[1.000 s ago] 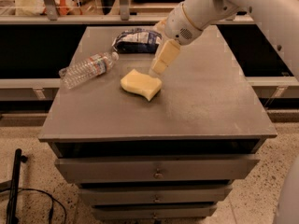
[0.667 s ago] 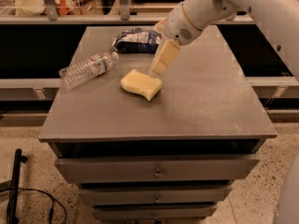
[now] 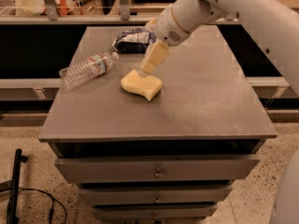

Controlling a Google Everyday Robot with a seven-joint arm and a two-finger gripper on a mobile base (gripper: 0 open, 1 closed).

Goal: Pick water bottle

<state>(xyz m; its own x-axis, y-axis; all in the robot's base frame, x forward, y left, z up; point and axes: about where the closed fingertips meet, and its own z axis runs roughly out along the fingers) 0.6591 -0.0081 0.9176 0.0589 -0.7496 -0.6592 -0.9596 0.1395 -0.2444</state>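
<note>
Gripper (image 3: 145, 68), its opening impossible to tell, hangs over the yellow sponge (image 3: 141, 85) while the water bottle (image 3: 88, 69) lies on its side near the counter's (image 3: 196, 106) left edge, where a glancing touch could roll it off.

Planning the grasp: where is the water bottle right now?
Camera view: the bottle lies on its side near the left edge of the cabinet top, left of the sponge; the gripper is at the sponge's far edge.
</note>
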